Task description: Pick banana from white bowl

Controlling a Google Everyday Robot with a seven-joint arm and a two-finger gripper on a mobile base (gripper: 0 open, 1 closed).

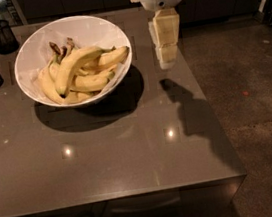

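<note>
Several smaller yellow bananas [92, 82] with brown stems lie piled in white bowl [95, 29]. Bowl smooth, round, deep, sloping sides; sits on table [132, 156] toward far left corner. Banana [76, 63], longest, thick, curved, smooth skin, lies on top of pile inside bowl. Table flat, grey-brown, slightly glossy with light spots. Dark wire-mesh cup [2, 36] at far left corner. Gripper [167, 64], pale, blocky, hangs under white vented housing near far right corner, apart from bowl; released or clenched: cannot tell.
</note>
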